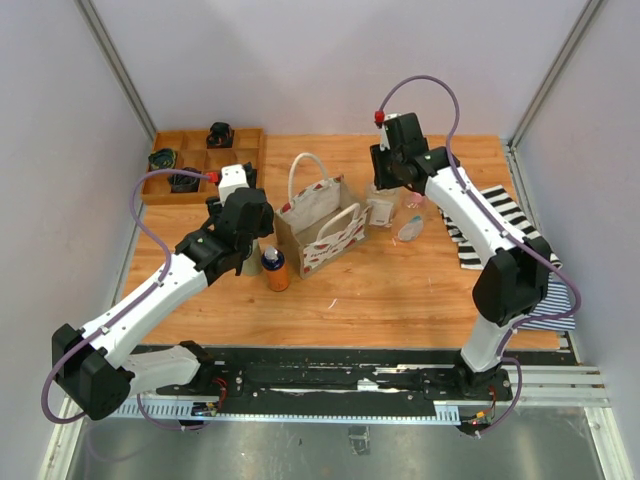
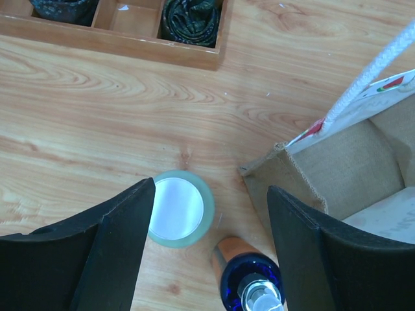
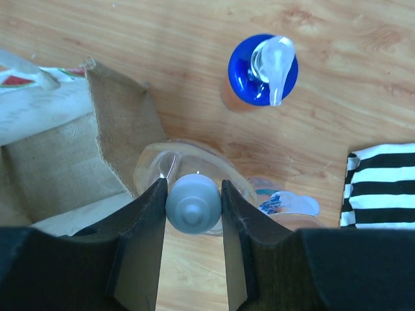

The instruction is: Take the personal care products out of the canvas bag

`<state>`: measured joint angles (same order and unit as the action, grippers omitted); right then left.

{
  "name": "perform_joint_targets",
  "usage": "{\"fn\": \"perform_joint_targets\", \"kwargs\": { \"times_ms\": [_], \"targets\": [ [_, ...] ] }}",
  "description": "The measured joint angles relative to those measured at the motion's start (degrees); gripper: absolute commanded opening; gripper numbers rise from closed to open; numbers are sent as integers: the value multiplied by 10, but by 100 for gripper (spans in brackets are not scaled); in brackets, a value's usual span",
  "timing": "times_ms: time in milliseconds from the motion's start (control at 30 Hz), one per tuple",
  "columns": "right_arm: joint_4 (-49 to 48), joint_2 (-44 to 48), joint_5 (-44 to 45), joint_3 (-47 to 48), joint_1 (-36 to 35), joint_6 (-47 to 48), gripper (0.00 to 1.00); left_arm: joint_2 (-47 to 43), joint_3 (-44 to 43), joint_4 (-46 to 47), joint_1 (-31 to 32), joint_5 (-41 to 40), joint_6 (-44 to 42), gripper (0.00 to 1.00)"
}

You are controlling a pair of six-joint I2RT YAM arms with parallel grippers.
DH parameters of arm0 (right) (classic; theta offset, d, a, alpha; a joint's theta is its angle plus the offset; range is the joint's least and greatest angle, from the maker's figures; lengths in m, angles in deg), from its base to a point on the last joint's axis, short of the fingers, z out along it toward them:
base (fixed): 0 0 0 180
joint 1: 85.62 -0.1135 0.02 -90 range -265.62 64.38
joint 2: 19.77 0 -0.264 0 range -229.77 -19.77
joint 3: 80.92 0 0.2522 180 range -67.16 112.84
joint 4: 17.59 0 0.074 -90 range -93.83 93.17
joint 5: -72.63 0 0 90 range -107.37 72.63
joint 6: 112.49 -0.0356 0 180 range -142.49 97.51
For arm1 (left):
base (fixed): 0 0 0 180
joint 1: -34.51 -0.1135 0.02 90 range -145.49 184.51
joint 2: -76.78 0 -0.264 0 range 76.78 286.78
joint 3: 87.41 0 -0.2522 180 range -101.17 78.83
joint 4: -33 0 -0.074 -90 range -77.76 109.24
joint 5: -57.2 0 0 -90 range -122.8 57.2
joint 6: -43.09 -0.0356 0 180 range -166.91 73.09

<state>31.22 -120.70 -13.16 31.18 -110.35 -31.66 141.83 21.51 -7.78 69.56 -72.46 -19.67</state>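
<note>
The canvas bag [image 1: 318,217] stands open at mid-table; it also shows in the left wrist view [image 2: 347,170] and the right wrist view [image 3: 61,155]. My right gripper [image 3: 192,194] is shut on the grey cap of a clear bottle [image 3: 192,206] just right of the bag [image 1: 381,209]. A blue-capped amber pump bottle [image 3: 262,71] stands beyond it, and a small clear bottle [image 3: 290,203] lies beside it. My left gripper [image 2: 211,249] is open and empty above a pale-lidded jar [image 2: 176,208] and a blue-capped amber bottle [image 2: 250,280] left of the bag [image 1: 274,268].
A wooden compartment tray [image 1: 245,150] with black coiled items sits at the back left; its edge shows in the left wrist view [image 2: 130,44]. A black-and-white striped cloth [image 1: 505,215] lies at the right, near the right arm [image 3: 382,184].
</note>
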Motion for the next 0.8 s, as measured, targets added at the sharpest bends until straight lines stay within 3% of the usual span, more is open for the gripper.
{"fn": "perform_joint_targets", "kwargs": {
  "times_ms": [233,300,500,800],
  "targets": [
    [-22,2,-17,-53,0,-13,76,0,0,1,0,9,0,77],
    [-32,7,-24,-56,0,-16,83,-1,0,4,0,11,-1,79],
    [-45,33,-27,-61,0,-17,98,-17,0,16,0,17,-12,83],
    [5,97,10,-20,3,3,98,-3,-78,7,0,23,-52,95]
  ]
}}
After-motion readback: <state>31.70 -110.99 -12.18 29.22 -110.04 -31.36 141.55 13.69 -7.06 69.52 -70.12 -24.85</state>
